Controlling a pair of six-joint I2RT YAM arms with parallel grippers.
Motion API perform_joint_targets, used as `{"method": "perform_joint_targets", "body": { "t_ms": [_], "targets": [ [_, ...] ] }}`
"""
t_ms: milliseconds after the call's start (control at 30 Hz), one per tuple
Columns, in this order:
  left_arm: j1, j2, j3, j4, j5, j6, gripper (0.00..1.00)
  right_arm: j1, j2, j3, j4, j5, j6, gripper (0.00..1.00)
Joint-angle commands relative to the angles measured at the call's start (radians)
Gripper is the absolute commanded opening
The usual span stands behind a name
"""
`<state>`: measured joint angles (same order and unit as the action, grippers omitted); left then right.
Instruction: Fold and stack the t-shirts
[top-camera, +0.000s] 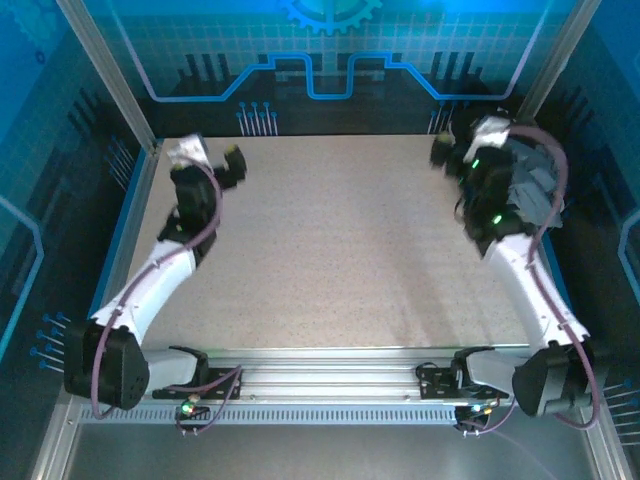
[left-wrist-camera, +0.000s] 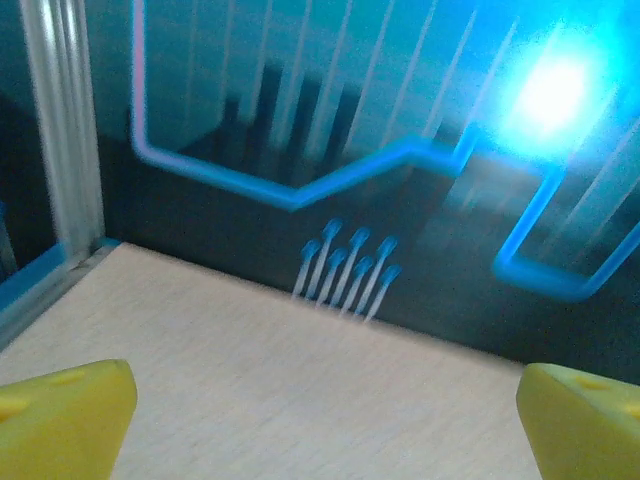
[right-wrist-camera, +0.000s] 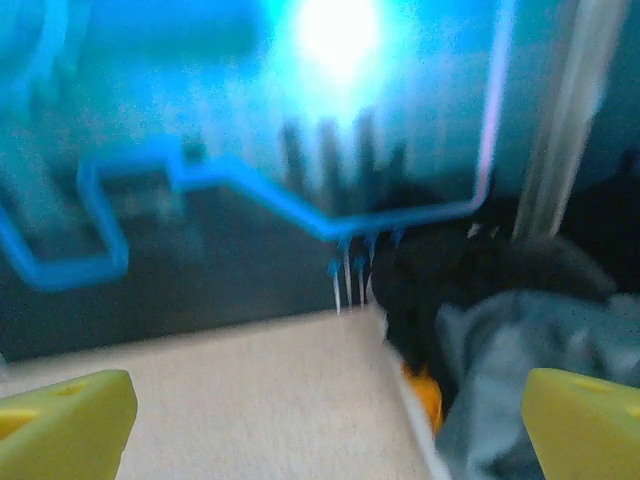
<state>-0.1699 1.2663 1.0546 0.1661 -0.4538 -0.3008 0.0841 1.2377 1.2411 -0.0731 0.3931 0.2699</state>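
A heap of t-shirts (top-camera: 538, 178) lies off the table's far right edge, beside my right arm. In the right wrist view a slate grey shirt (right-wrist-camera: 530, 345) sits in front of a near black one (right-wrist-camera: 470, 270), both crumpled and blurred. My right gripper (top-camera: 452, 150) hovers at the far right corner, left of the heap; it is open (right-wrist-camera: 325, 425), with nothing between its yellow fingertips (right-wrist-camera: 65, 415). My left gripper (top-camera: 222, 160) hangs near the far left corner, open (left-wrist-camera: 320, 425) over bare table, yellow fingertips (left-wrist-camera: 70, 415) wide apart.
The speckled beige table (top-camera: 340, 250) lies between the arms. A dark back wall with blue lines (top-camera: 320, 80) closes the far side. Metal posts (left-wrist-camera: 60, 130) stand at the corners. Something orange (right-wrist-camera: 425, 392) peeks out under the shirts at the table's right edge.
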Motion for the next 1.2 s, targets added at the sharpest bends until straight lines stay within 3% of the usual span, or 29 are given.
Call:
{"method": "perform_joint_targets", "body": {
  "t_ms": [0, 100, 233, 467, 533, 633, 700, 767, 1000, 1167],
  "targets": [
    [0.087, 0.099, 0.189, -0.401, 0.274, -0.376, 0.99, -0.124, 0.088, 0.089, -0.423, -0.008, 0.251, 0.99],
    [0.071, 0.216, 0.330, -0.422, 0.479, -0.407, 0.99, -0.211, 0.173, 0.149, -0.451, 0.008, 0.319, 0.98],
    [-0.016, 0.319, 0.468, -0.491, 0.611, -0.404, 0.99, -0.327, 0.332, 0.260, -0.525, -0.013, 0.372, 0.99],
    [-0.125, 0.343, 0.401, -0.374, 0.766, -0.489, 0.98, -0.427, 0.562, 0.323, -0.528, -0.047, 0.480, 0.95],
    [-0.137, 0.344, 0.358, -0.305, 0.830, -0.525, 0.91, -0.431, 0.616, 0.331, -0.524, -0.050, 0.501, 0.82],
    [-0.141, 0.340, 0.321, -0.262, 0.877, -0.570, 0.79, -0.432, 0.629, 0.331, -0.500, -0.080, 0.502, 0.37],
    [-0.141, 0.326, 0.307, -0.252, 0.881, -0.575, 0.73, -0.420, 0.560, 0.266, -0.396, -0.098, 0.481, 0.12],
    [-0.140, 0.313, 0.299, -0.256, 0.879, -0.576, 0.69, -0.394, 0.476, 0.217, -0.320, -0.079, 0.455, 0.00],
    [-0.141, 0.312, 0.313, -0.289, 0.856, -0.570, 0.58, -0.273, 0.252, 0.291, -0.355, -0.032, 0.394, 0.00],
    [-0.137, 0.314, 0.333, -0.342, 0.792, -0.553, 0.57, -0.151, 0.153, 0.431, -0.391, 0.043, 0.374, 0.00]
  ]
}}
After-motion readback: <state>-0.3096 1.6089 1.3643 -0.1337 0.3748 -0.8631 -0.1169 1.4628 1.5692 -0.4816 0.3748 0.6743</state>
